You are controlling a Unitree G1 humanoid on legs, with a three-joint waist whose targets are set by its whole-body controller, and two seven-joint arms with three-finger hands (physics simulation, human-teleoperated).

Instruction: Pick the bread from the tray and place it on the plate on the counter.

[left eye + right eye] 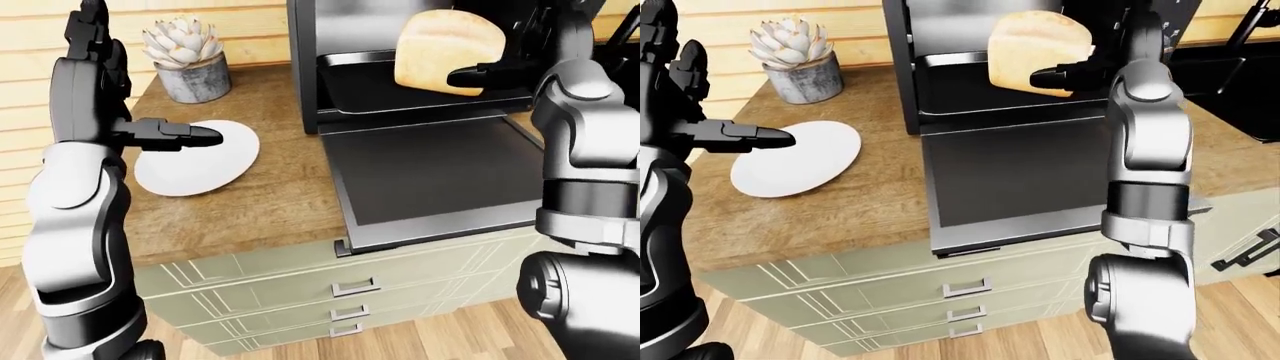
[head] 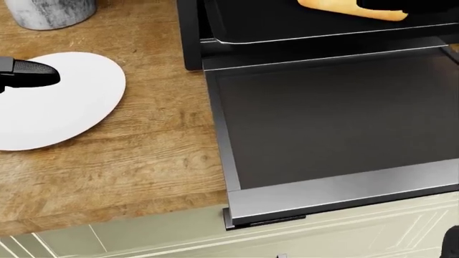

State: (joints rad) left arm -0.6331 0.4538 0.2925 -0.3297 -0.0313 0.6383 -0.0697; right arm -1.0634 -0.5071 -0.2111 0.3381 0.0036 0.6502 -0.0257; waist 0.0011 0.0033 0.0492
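Observation:
The bread (image 1: 446, 46), a tan loaf slice, stands upright on the dark tray (image 1: 350, 96) inside the open oven. My right hand (image 1: 472, 75) is at the bread's lower right corner, with one straight finger lying across its face. Whether any finger is behind the bread is hidden. In the head view the hand shows as a black shape (image 2: 405, 4) over the bread (image 2: 326, 6) at the top right. The white plate (image 1: 215, 163) lies on the wooden counter at the left. My left hand (image 1: 190, 136) hovers open over the plate's left part, fingers pointing right.
The oven door (image 1: 430, 176) lies folded down flat, jutting over the counter edge between me and the tray. A potted succulent (image 1: 188, 60) stands above the plate in the left-eye view. Cream drawers (image 1: 350, 289) run below the wooden counter (image 1: 270, 202).

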